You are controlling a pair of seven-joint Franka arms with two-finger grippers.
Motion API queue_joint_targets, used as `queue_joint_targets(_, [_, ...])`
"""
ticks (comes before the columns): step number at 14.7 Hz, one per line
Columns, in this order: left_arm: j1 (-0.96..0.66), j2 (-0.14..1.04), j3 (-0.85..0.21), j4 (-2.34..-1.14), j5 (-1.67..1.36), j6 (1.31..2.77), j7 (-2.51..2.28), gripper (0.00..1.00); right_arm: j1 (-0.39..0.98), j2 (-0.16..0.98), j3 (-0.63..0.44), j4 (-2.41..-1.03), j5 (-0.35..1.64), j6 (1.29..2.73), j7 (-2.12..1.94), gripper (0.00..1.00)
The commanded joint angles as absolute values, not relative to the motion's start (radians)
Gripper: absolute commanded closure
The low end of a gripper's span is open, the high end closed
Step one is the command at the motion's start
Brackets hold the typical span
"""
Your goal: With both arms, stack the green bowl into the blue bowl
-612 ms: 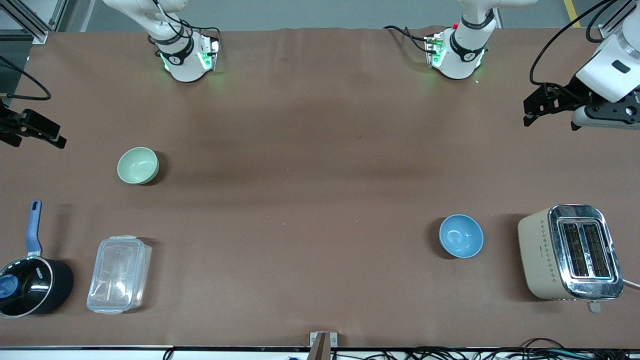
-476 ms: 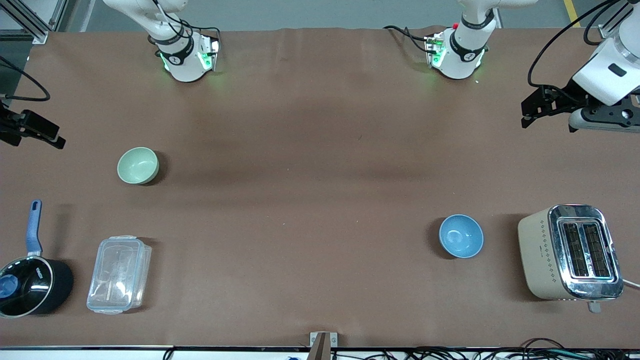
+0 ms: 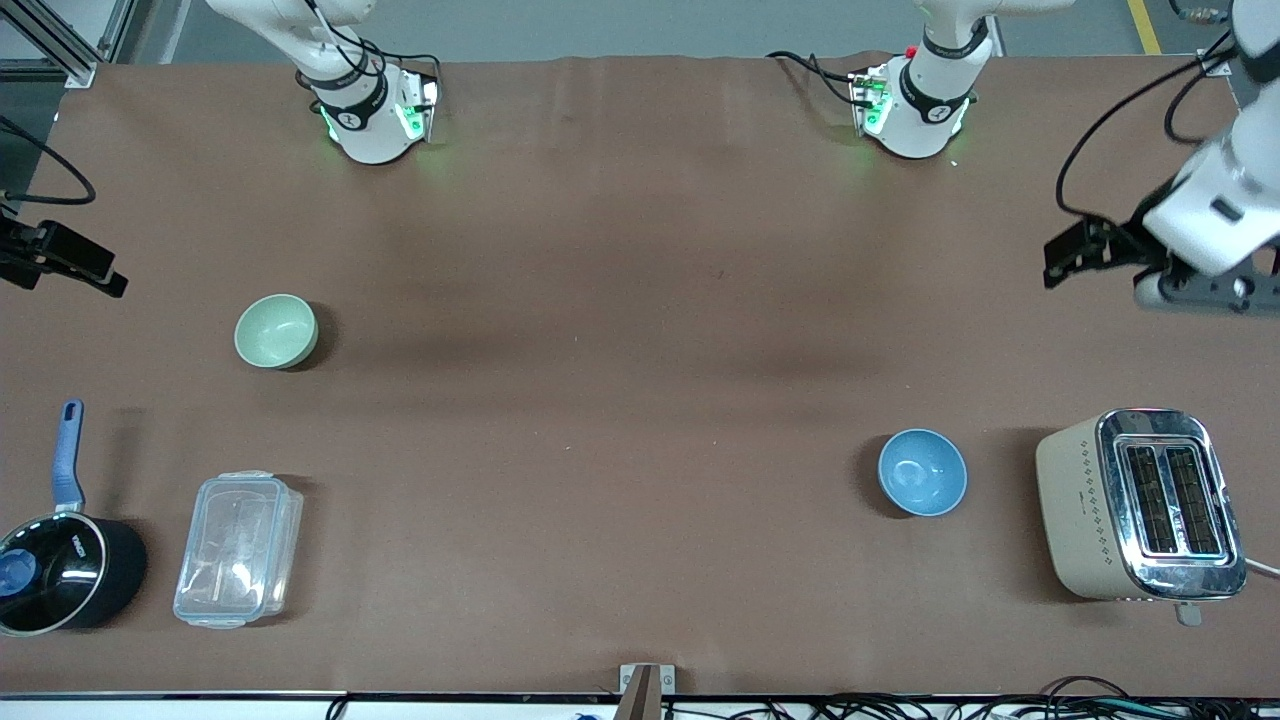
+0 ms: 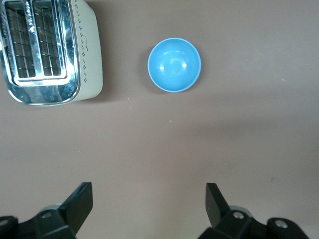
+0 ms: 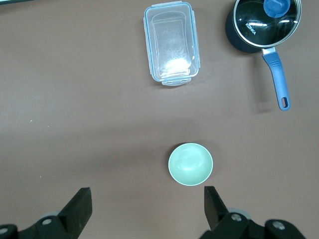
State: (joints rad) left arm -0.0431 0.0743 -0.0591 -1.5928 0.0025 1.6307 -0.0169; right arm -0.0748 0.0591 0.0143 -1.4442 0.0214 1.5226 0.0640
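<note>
Here the green bowl (image 3: 276, 331) and blue bowl (image 3: 922, 471) sit upright, mouths up, empty, well apart on the desk (image 3: 620, 400); both the left hand (image 4: 148, 201) and right hand (image 5: 147, 206) hover with fingers spread wide.

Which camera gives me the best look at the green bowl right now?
The right wrist view: the green bowl sits large, seen straight down, unobstructed, empty, upright. The front view shows it smaller, at the right arm's end of the table. The left wrist view does not show it.

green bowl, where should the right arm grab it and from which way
Probably the rim, coming straight down: the green bowl sits upright, mouth up, empty, nothing touching it. One finger inside, one outside the thin wall. The right gripper, jaws open, is up above the table near it.
</note>
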Motion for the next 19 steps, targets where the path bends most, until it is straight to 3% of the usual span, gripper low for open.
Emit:
queue_joint_targets(1, [-0.028,0.176,-0.058,-1.630,0.011,1.763,-0.014,0.00,-0.086,0.054,0.018,-1.448,0.021,1.519,0.037,0.01])
queue_joint_targets(4, [-0.026,0.257,-0.058,-1.738,0.038,1.992,-0.018,0.00,-0.120,0.055,0.017,-1.482,0.023,1.514,0.026,0.02])
queue_joint_targets(6, [-0.026,0.316,-0.058,-1.793,0.044,2.132,-0.020,0.00,-0.171,0.054,0.018,-1.575,0.023,1.529,-0.030,0.04])
queue_joint_targets(11, [-0.025,0.472,-0.058,-1.810,0.044,2.342,-0.021,0.01,-0.337,0.058,0.017,-1.751,0.044,1.604,-0.120,0.01])
queue_joint_targets(17, [-0.026,0.583,-0.058,-1.799,0.043,2.454,-0.073,0.39,-0.357,0.074,0.017,-2.054,0.049,1.860,-0.132,0.01])
queue_joint_targets(19, [-0.029,0.598,-0.058,-1.799,0.043,2.464,-0.086,0.55,-0.370,0.168,0.017,-2.080,0.049,1.957,-0.141,0.01])
